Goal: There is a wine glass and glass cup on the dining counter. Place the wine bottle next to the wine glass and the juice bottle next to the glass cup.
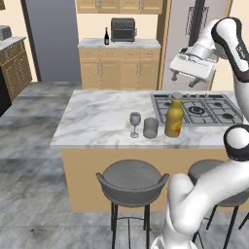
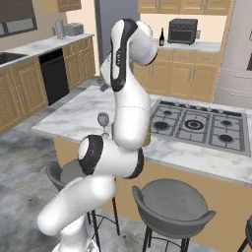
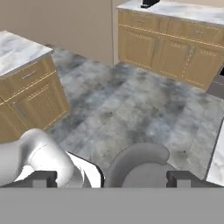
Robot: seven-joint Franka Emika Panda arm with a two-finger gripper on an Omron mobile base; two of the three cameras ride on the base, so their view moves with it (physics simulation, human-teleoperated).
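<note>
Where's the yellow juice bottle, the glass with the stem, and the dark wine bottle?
juice bottle (image 1: pixel 174 119): left base view, on its amber body.
wine glass (image 1: pixel 135 119): left base view, on its bowl.
wine bottle (image 1: pixel 106 37): left base view, on its dark body, far back counter.

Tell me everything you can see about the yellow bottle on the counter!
The juice bottle is stout and amber-yellow, glassy looking, with a short neck, a grey cap and a yellow-and-red label low on its front. It stands upright on the dining counter, on the marble at the front left corner of the silver cooktop. The glass cup sits just to its left, close by; whether they touch is unclear. The wine glass is further left. Nothing holds the bottle.
</note>
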